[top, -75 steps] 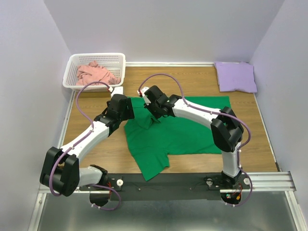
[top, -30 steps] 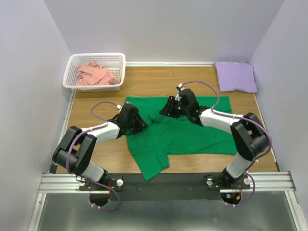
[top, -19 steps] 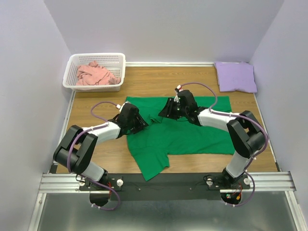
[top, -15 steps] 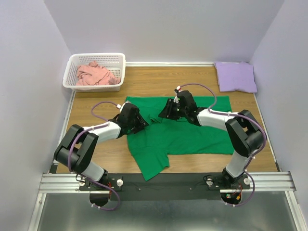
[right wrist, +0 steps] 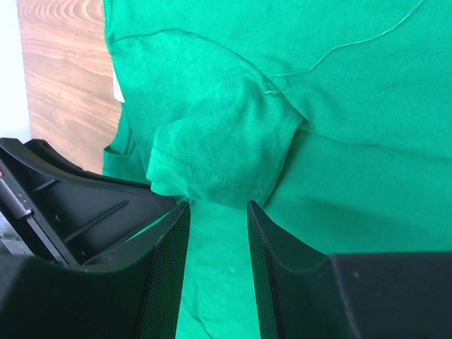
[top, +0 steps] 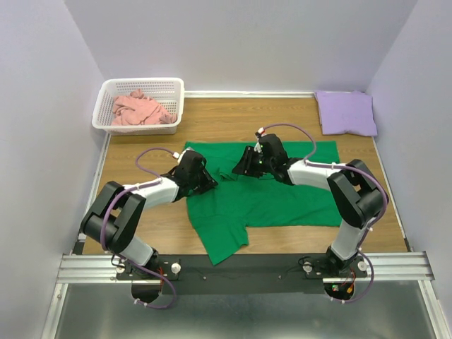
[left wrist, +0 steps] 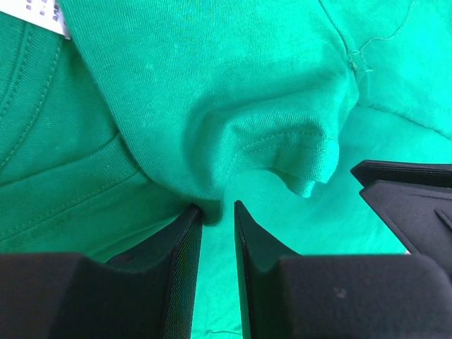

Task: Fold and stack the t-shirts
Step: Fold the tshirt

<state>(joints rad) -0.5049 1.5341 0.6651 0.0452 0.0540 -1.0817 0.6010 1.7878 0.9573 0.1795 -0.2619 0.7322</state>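
Observation:
The green t-shirt point(top: 282, 198) lies spread on the table, one sleeve point(top: 226, 173) folded in over its chest. Both grippers lie low on it and face each other across that sleeve. My left gripper point(top: 210, 183) point(left wrist: 217, 207) has its jaws close together but still apart; a fold of the sleeve point(left wrist: 282, 141) touches only the left fingertip. My right gripper point(top: 240, 168) point(right wrist: 217, 205) is open, with the sleeve's hem point(right wrist: 212, 176) just past its tips. The white neck label point(left wrist: 46, 18) shows nearby. The lavender t-shirt point(top: 346, 113) lies folded at the back right. The pink t-shirt point(top: 141, 109) is crumpled in the basket.
A white lattice basket point(top: 106, 123) stands at the back left corner. Purple walls close in the table on three sides. Bare wood point(top: 141, 226) shows left of the green t-shirt and along the back. The other sleeve point(top: 222, 244) hangs toward the black front rail point(top: 247, 268).
The left gripper has come down onto the green t-shirt. Over the last second the right gripper has edged left toward the folded sleeve and the left gripper has barely moved.

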